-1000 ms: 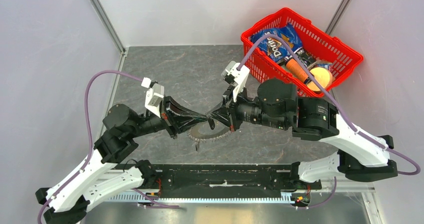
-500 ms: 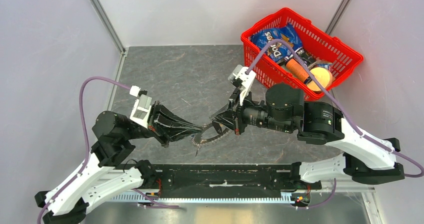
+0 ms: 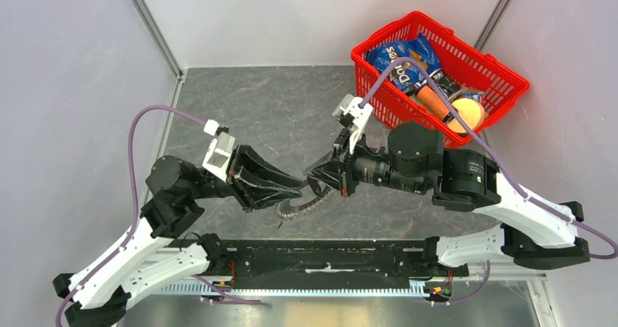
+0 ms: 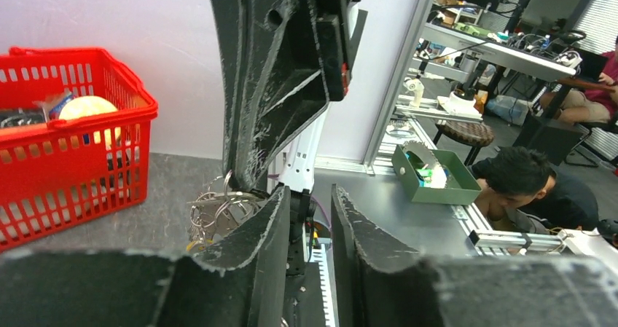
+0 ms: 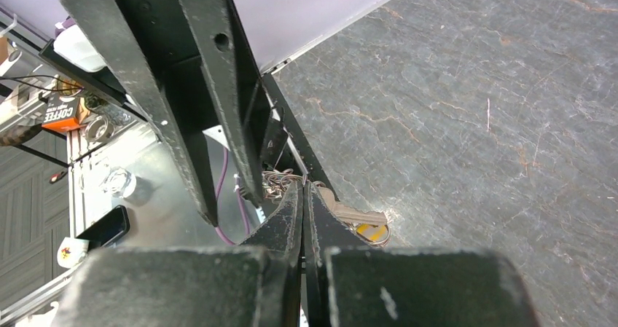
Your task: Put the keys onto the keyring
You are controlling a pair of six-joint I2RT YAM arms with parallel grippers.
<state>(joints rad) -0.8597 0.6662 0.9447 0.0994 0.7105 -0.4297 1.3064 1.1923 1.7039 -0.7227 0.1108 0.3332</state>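
The right gripper has its jaws pinched together on the keyring, high above the near middle of the tabletop. The left gripper sits just beside it, jaws apart.

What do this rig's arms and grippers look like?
The left arm and right arm share white lower links and black motor housings. A purple cable loops to a white camera block at each wrist. The left gripper and right gripper are black, with long, tapered, scuffed jaws.
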